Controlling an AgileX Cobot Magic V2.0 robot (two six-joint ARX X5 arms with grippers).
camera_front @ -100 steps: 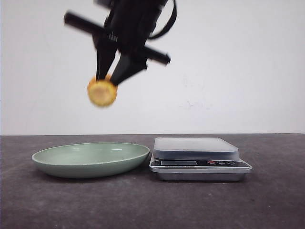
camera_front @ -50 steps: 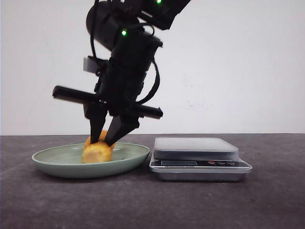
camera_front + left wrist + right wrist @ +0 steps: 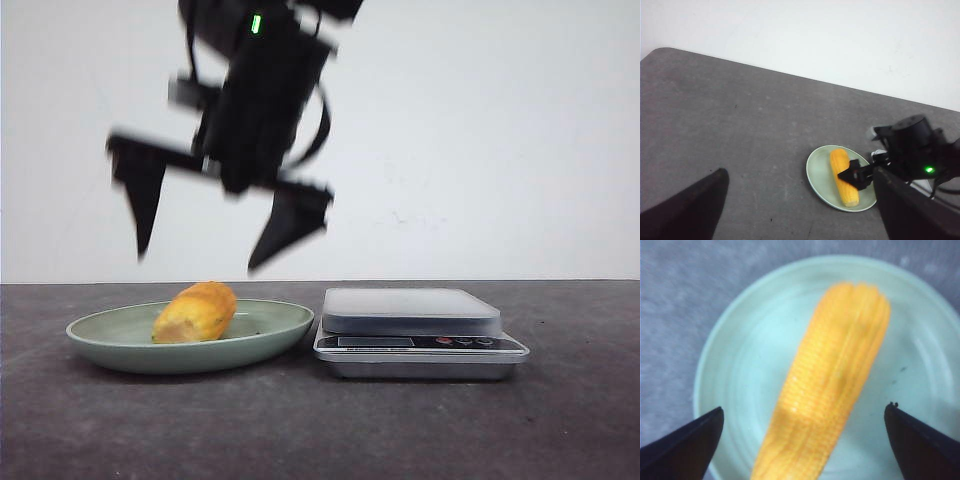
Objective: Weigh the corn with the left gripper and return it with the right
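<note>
Lying on its side in the green plate (image 3: 110,335), lower left of the front view: the corn (image 3: 196,312), free of both arms. Above it, the right gripper (image 3: 205,240), motion-blurred, fingers spread wide and holding nothing, plainly clear of the cob. Seen from the right wrist view, the corn (image 3: 827,385) centred between the two dark fingertips (image 3: 685,447), running diagonally across the plate (image 3: 740,340). In the left wrist view, the left gripper (image 3: 800,220) well apart from the plate, high over the grey desk (image 3: 730,125), its fingers wide too and empty.

Probably light and stiff: a firm cob, no give to speak of, not fragile. Rounded and ridged with kernels, so likely to roll on the smooth plate or twist if pinched near the tapered tip. Best taken across the thick middle, fingers square to the long axis.

To the right of the plate, just beside its rim, a kitchen scale (image 3: 415,330) with a bare platform. Display and small buttons on its front visible, but no brand, label or digits legible. No other writing anywhere.
</note>
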